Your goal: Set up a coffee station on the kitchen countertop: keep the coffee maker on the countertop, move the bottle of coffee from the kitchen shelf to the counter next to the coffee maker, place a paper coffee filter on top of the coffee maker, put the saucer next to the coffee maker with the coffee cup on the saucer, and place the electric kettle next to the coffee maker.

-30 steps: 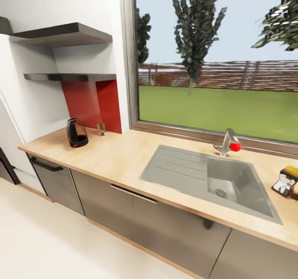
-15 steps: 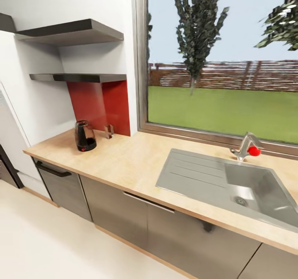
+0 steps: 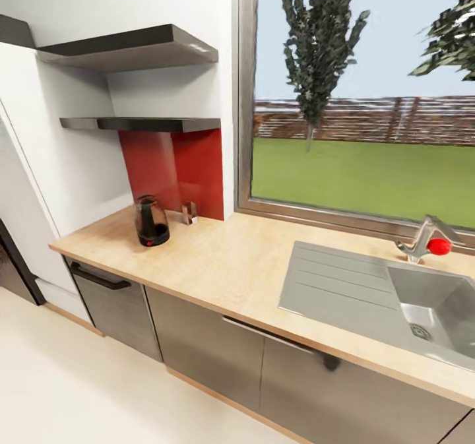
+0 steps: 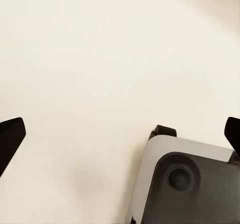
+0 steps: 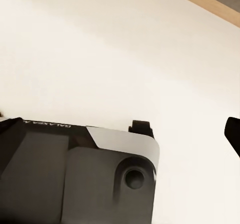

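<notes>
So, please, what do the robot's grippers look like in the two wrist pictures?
The left gripper has black, tapered fingertips at the picture's two sides. The right gripper's black fingertip shows at one edge. Under each camera lies the robot's base: a light grey rounded shell around a black panel with a round socket; the one in the right wrist view carries small white "GALAXEA" lettering.

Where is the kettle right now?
In the head view, the electric kettle stands on the countertop toward its left end, in front of the red wall panel, beside a small glass object and below the kitchen shelf.
</notes>
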